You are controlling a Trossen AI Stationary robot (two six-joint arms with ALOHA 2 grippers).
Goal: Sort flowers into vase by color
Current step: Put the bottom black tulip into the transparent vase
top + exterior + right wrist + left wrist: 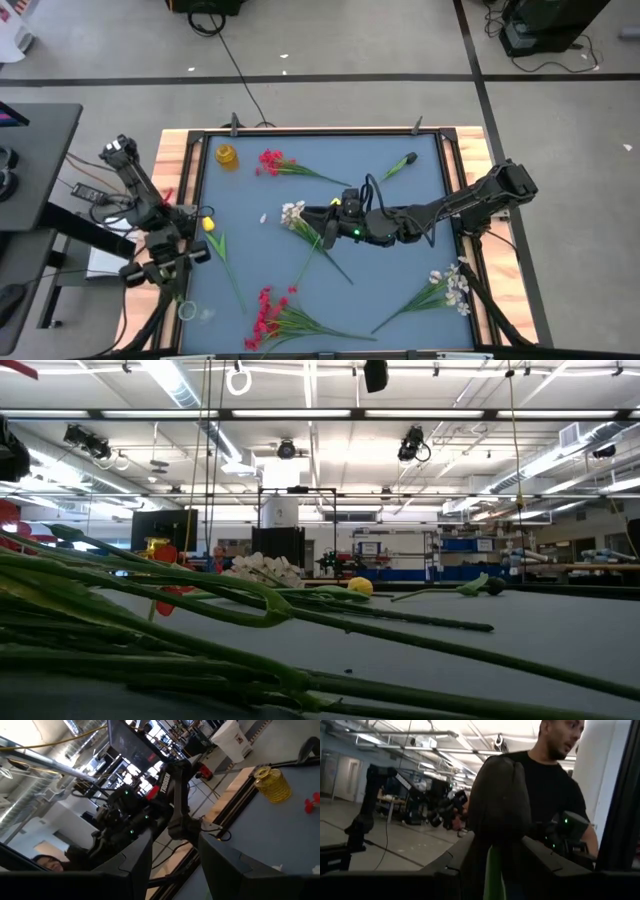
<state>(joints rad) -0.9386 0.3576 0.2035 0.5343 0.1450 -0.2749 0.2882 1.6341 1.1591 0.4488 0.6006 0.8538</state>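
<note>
My left gripper (pixel 200 225) (pixel 496 840) is at the table's left edge, shut on a dark tulip-like flower (pixel 208 224). My right gripper (pixel 318 222) (pixel 175 832) reaches to the table's middle. It hovers open beside a white sprig (pixel 292 212) (pixel 260 568), and nothing shows between its fingers. A yellow bud (pixel 335 203) (pixel 360 586) lies on the mat close by. A yellow vase (pixel 227 155) (pixel 272 785) stands at the far left. A clear glass vase (pixel 188 312) stands at the near left. My left gripper has the dark flower's green stem (pixel 493 870) between its two fingers, just below the bud. The fingers lie level, pointing toward the table's near edge. The bud stands above them, and the stem (pixel 225 265) slants away toward the near edge. Whether its lower end rests on the mat, I cannot tell.
A red sprig (pixel 270 162) lies far left of centre and a red bunch (pixel 268 312) near the front edge. A white bunch (pixel 452 285) lies near right, a dark-budded sprig (pixel 405 163) far right. A wooden frame (pixel 180 170) rims the mat. A person (pixel 555 780) stands on the near side of the table.
</note>
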